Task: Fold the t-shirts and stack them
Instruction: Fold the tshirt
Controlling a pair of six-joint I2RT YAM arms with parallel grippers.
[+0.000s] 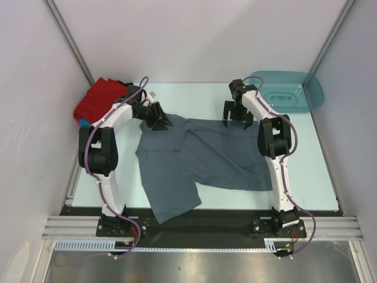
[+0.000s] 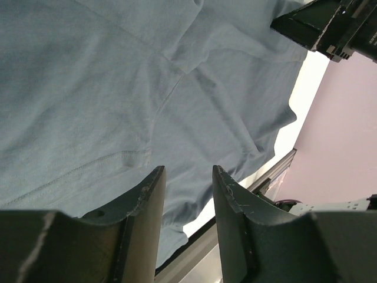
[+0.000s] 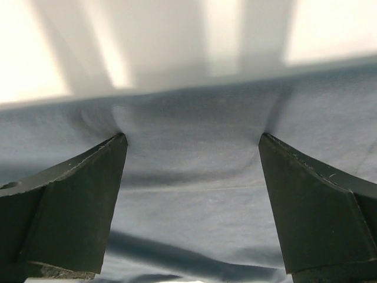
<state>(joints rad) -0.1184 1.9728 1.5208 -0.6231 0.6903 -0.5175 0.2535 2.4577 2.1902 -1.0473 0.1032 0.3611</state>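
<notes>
A slate grey-blue t-shirt [image 1: 200, 156] lies spread and rumpled across the middle of the table. It fills much of the left wrist view [image 2: 106, 88] and the right wrist view [image 3: 194, 200]. My left gripper [image 1: 159, 121] is open over the shirt's far left corner, its jaws [image 2: 187, 172] apart with nothing between them. My right gripper [image 1: 238, 118] is wide open at the shirt's far right edge, with its fingertips [image 3: 121, 141] pressed down on the cloth there [image 3: 191, 138]. A folded red t-shirt [image 1: 100, 97] lies at the far left with a bright blue one [image 1: 84, 122] showing under it.
A teal plastic tub [image 1: 288, 91] stands at the far right corner. White walls close in the table on the left, back and right. The shirt's near hem hangs over the table's black front rail [image 1: 224, 221]. The right gripper also shows in the left wrist view [image 2: 330, 26].
</notes>
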